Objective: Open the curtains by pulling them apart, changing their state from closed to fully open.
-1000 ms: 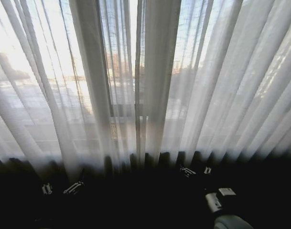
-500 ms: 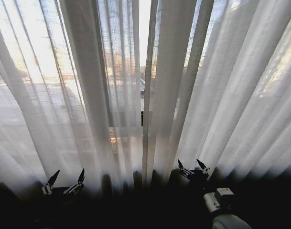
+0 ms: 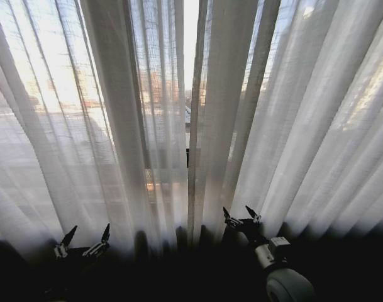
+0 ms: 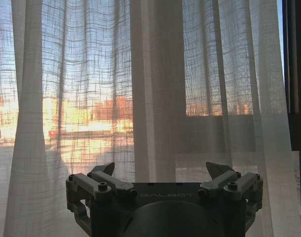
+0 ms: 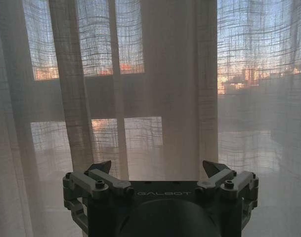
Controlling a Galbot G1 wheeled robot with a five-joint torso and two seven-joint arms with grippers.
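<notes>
Approach step: curtains (image 3: pixel 254 126) closed, narrow gap at frame centre. Left gripper (image 3: pixel 82 241) lower left and right gripper (image 3: pixel 240 219) lower centre-right, both spread, holding nothing. Next, I'd judge: each must pinch an inner edge.

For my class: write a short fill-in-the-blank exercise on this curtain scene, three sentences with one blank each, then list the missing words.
1. The left gripper and the right gripper both have their fingers ____.
2. Neither gripper holds any fabric of the curtains, which hang ____ except for a thin bright slit where the two panels meet.
3. In the head view, the gripper nearer that slit is the ____ one.

Missing words: open; closed; right
</notes>
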